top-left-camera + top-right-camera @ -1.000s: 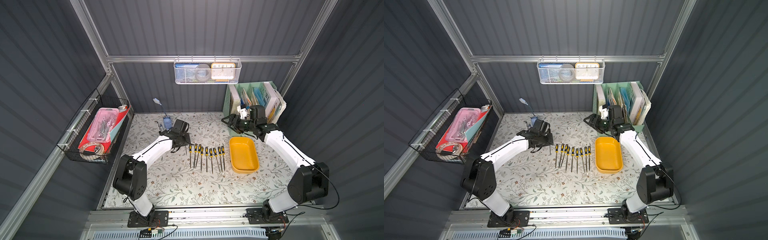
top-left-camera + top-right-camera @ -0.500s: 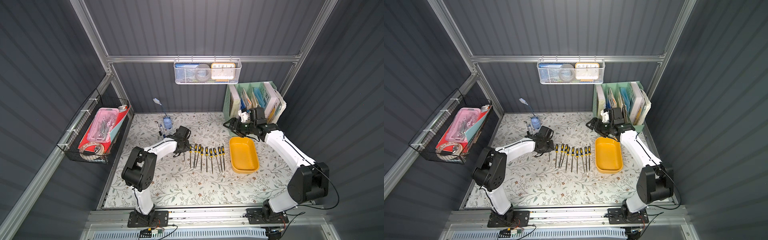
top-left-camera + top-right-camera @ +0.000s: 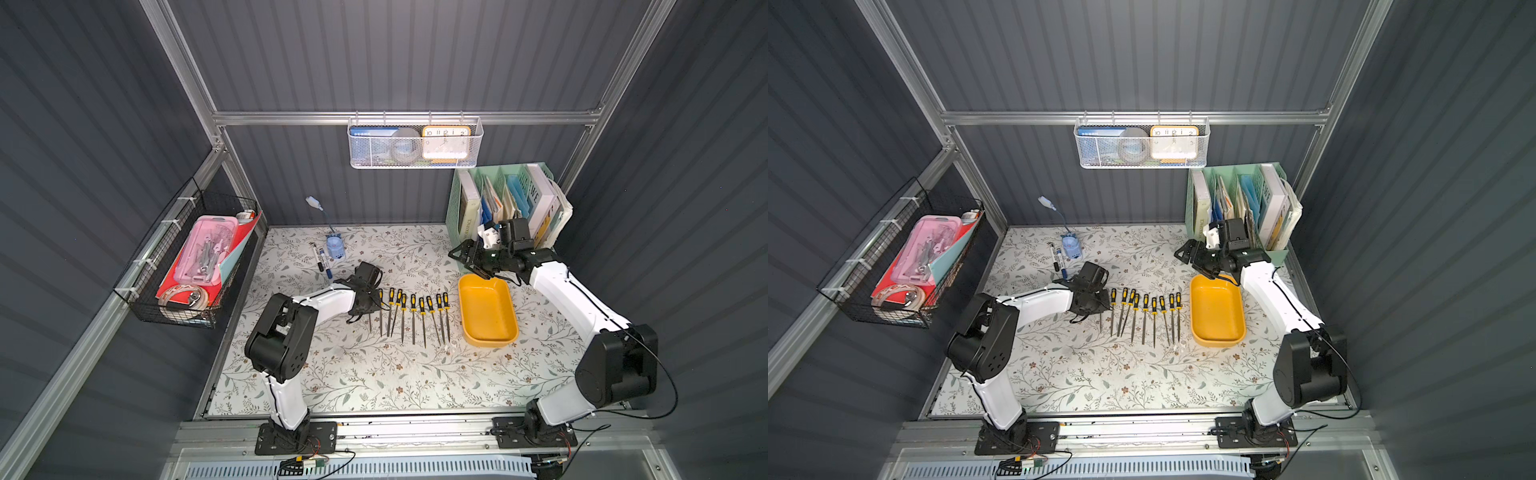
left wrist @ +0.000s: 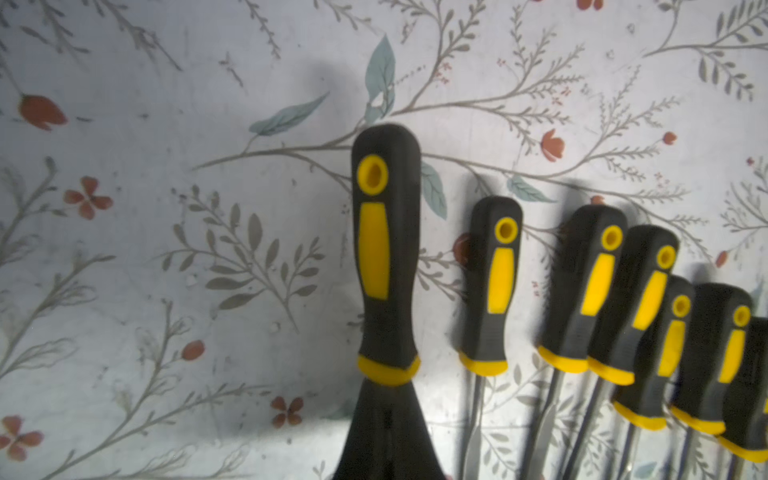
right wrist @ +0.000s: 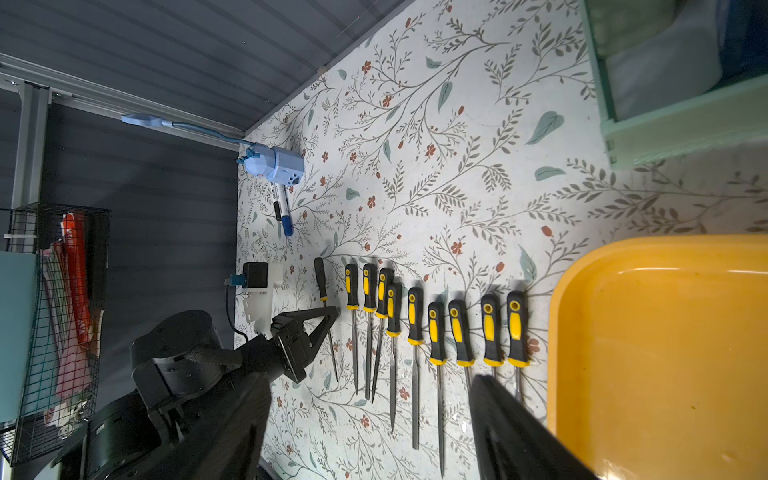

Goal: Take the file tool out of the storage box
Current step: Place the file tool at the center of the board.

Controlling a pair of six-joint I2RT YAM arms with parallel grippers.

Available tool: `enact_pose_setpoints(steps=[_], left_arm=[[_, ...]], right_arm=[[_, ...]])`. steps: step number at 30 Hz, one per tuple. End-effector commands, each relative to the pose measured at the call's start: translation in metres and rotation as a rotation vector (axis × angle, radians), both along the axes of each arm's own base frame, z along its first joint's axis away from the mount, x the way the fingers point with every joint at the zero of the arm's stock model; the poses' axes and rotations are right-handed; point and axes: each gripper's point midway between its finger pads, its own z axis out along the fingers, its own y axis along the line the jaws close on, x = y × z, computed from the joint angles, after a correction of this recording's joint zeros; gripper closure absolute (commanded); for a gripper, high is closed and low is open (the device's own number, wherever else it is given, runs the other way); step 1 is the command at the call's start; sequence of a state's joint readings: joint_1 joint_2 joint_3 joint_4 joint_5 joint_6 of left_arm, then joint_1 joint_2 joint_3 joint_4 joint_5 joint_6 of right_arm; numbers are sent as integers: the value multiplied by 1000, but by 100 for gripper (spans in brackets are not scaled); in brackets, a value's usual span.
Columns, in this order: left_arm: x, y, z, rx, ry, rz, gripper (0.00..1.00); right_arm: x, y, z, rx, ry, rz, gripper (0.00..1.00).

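Left gripper (image 5: 330,313): clamped on the file tool (image 4: 384,257). The fingers (image 4: 386,436) pinch the shaft just below the yellow collar, and the black-and-yellow handle juts out past them.

Held file sits at the outer end of the row of files (image 3: 413,316), on the side away from the storage box (image 3: 486,320), and runs parallel to its neighbours. In the left wrist view its handle looks larger than theirs, so it is probably raised a little off the floral mat (image 3: 374,374). I cannot tell whether the tip touches.

Row: nine files by my count, lying on the mat with handles toward the back wall. Two near the left gripper's end overlap.

Storage box: mustard-yellow, nothing inside it, on the mat just beside the last file of the row.

Right gripper (image 3: 467,264): jaws spread wide, nothing between them. It hangs over the far end of the box, in front of the mint-green book organizer (image 3: 455,208).
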State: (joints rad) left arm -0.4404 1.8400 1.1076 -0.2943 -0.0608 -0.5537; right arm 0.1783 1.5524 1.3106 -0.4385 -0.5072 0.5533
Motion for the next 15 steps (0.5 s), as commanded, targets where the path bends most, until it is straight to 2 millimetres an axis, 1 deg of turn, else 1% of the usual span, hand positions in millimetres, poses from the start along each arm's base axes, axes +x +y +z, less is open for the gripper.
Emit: enact_pose_setpoints(steps=[1,3,8,13,15], left_arm=[[-2,-9,-5,-22,5,-18,100],[-3,-9,-8,-20,11,-16,100],[-5,-9,-10,-16,17,-13,99],[-4,-8,-8,-12,12,-9,87],[-5,-8,-9,-9,12,-11,79]], right_arm=[[-3,-4,-2,-20,-6,4,19],[-6,-6,-7,-27,22,5,19],[-6,-6,-6,-27,22,8,19],[-6,-8,-7,-29,22,4,19],[-7,-9,-5,-31,19,6,19]])
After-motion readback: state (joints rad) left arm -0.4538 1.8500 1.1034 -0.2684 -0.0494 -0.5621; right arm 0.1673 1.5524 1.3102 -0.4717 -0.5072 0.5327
